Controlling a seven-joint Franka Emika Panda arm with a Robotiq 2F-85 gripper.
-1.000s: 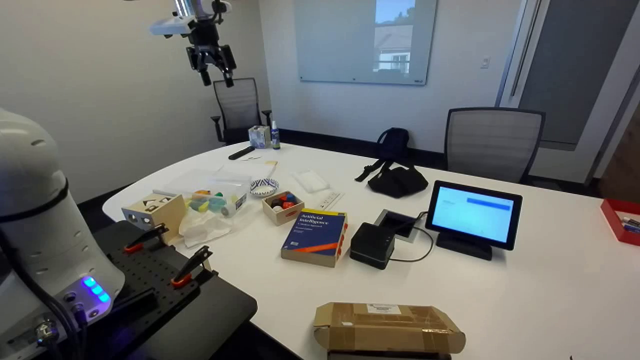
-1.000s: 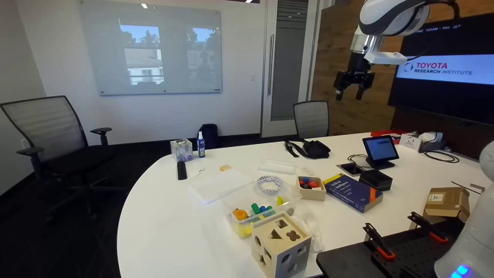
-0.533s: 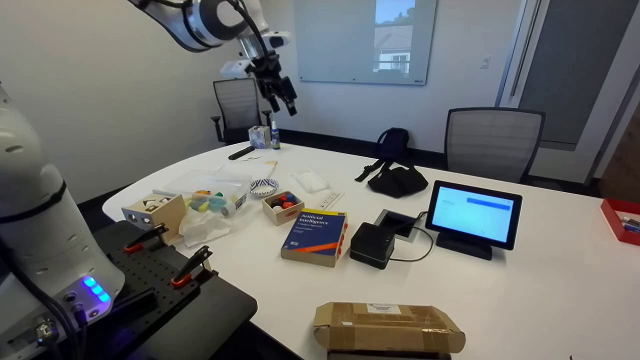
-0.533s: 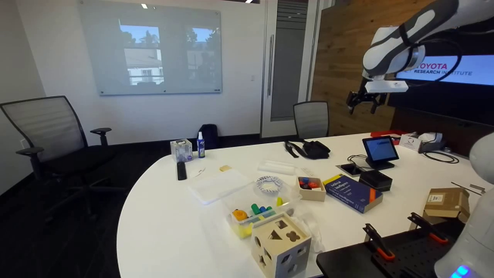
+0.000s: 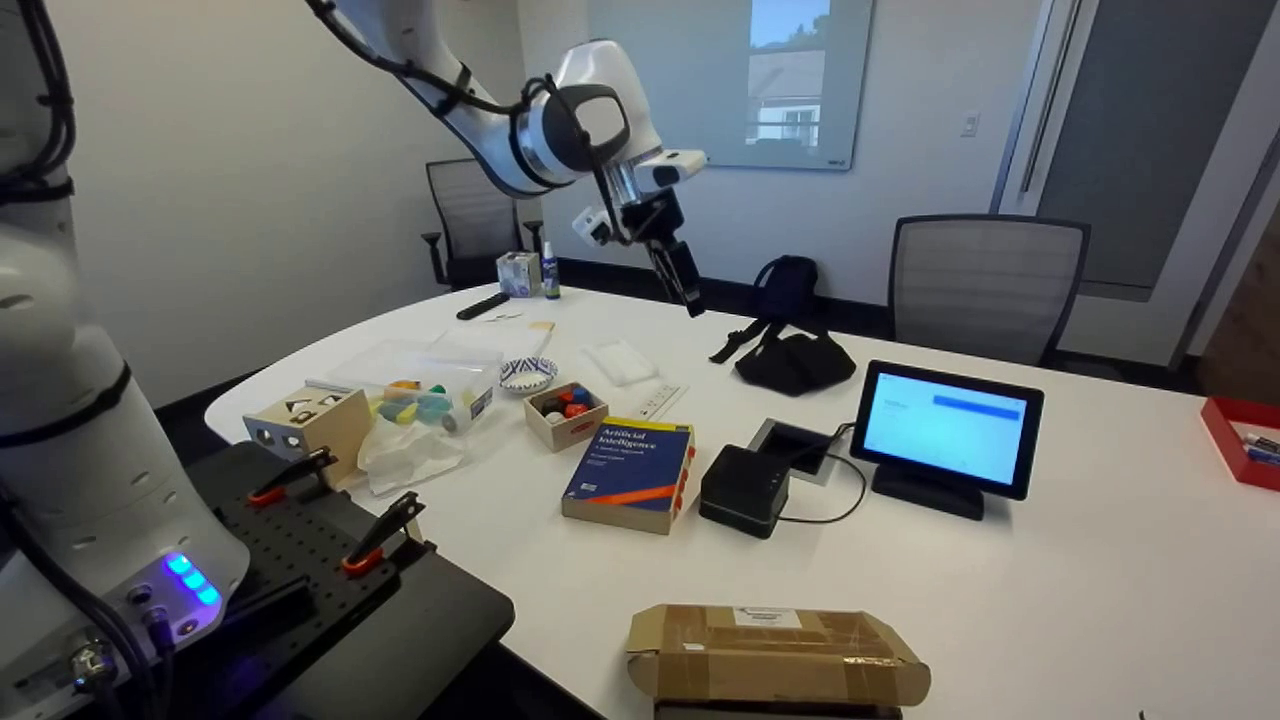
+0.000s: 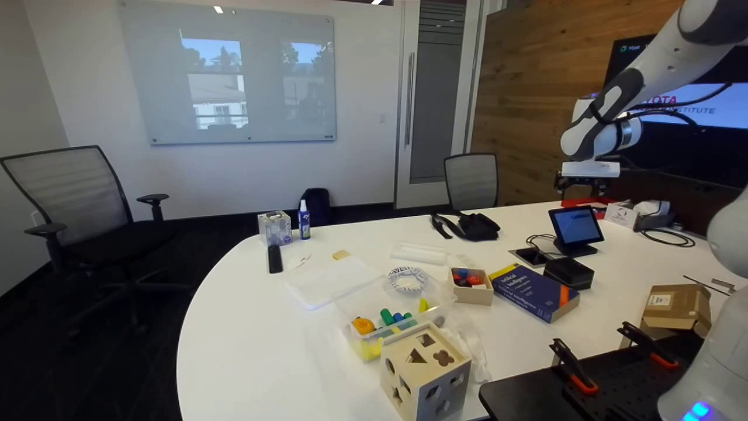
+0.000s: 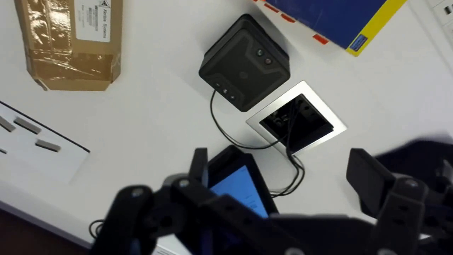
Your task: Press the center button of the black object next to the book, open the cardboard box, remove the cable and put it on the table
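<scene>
Arm [image 5: 600, 120] has swung lower across the worktop [image 5: 1000, 600], fingers [image 7: 368, 180] spread and empty; the black device [image 7: 230, 65] sits beside the book [image 5: 630, 475], and such wide spacing could straddle, not press, its center button [image 7: 243, 75]

So the black object [image 5: 743, 490] is a squat square with rounded corners, lying flat, faint round center button [image 7: 243, 75] on top in the wrist view. In an exterior view the book [image 5: 632, 470] is just beside it at 9 o'clock: pretty chunky, front cover up, dark blue with yellow and orange bands. The cardboard box [image 5: 778, 657] sits at the black object's 6 o'clock: brown, taped, white label on top, can't tell if it's fully shut. All three are on the white, round-edged table [image 5: 1100, 590].
</scene>
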